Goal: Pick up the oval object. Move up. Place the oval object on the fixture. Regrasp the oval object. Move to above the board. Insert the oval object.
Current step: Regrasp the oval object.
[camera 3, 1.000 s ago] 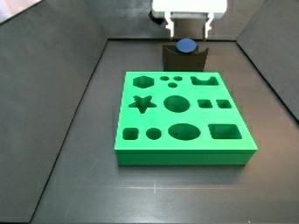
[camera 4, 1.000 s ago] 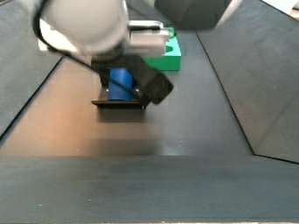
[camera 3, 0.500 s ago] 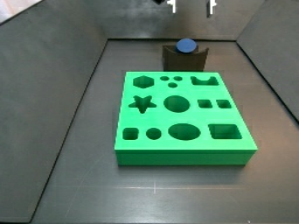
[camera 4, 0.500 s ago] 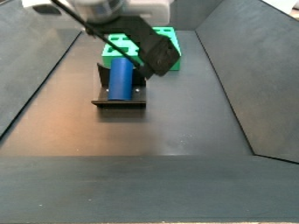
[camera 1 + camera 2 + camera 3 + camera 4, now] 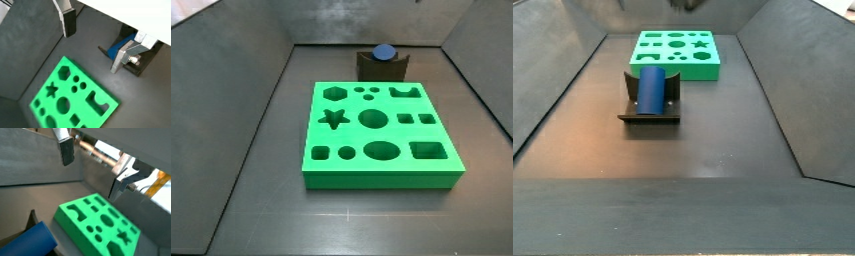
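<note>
Gripper (image 5: 93, 42) sits high over the floor, jaws spread wide, nothing between the pads; it is out of both side views. Oval object (image 5: 651, 90) lies in the fixture (image 5: 648, 117) notch, just beside the board (image 5: 382, 135). For the regrasp, you should descend centred over the peg, pads square to its sides, and close only once they straddle it.

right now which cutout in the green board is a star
The star cutout sits at the board's left edge in the middle row, just left of the big round hole. The other holes are round, oval, four-sided, hexagonal or arch-shaped. The claw hangs empty above.
</note>
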Controlling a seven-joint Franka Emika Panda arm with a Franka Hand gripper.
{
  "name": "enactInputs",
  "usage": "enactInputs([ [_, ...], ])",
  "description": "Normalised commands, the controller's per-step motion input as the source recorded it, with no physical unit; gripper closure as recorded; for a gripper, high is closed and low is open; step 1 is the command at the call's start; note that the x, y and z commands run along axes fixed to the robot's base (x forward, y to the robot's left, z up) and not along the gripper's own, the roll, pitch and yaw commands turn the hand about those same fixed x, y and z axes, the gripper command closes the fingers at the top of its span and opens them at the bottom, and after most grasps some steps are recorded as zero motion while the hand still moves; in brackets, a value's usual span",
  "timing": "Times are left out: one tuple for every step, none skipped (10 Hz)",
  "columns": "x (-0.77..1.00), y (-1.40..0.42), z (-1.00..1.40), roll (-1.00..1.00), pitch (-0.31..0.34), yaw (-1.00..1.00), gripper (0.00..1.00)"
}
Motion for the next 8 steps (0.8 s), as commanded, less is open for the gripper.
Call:
enactInputs([
  [-0.04, -0.07, 0.01, 1.00, 0.033, 0.02, 0.00],
  [-0.03, -0.03, 0.03, 1.00, 0.033, 0.02, 0.00],
  [-0.04, -0.03, 0.02, 1.00, 0.028, 0.02, 0.00],
  [-0.04, -0.02, 0.01, 1.00, 0.022, 0.02, 0.00],
  [-0.05, -0.03, 0.02, 1.00, 0.016, 0.02, 0.00],
  [-0.05, -0.03, 0.02, 1.00, 0.010, 0.02, 0.00],
  [-0.04, -0.02, 0.01, 1.00, 0.003, 0.02, 0.00],
  [-0.04, -0.02, 0.00, 1.00, -0.002, 0.02, 0.00],
])
